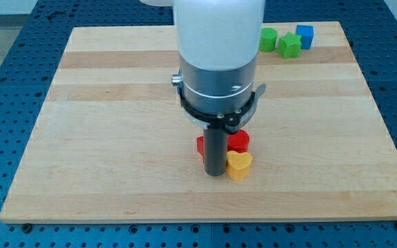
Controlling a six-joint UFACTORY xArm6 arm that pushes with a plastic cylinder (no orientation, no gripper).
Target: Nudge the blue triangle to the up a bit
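No blue triangle shows in this view; it may be hidden behind the arm. My tip (215, 173) touches the board just left of a yellow heart-shaped block (240, 165). A red block (239, 141) sits right behind the yellow heart. Another red block (200, 145) peeks out on the rod's left side. A blue cube (304, 36) sits at the view's top right, far from my tip.
Two green blocks, one (268, 38) and another (289, 45), lie next to the blue cube at the top right. The arm's white and grey body (218, 62) covers the board's upper middle. The wooden board (116, 138) sits on a blue perforated table.
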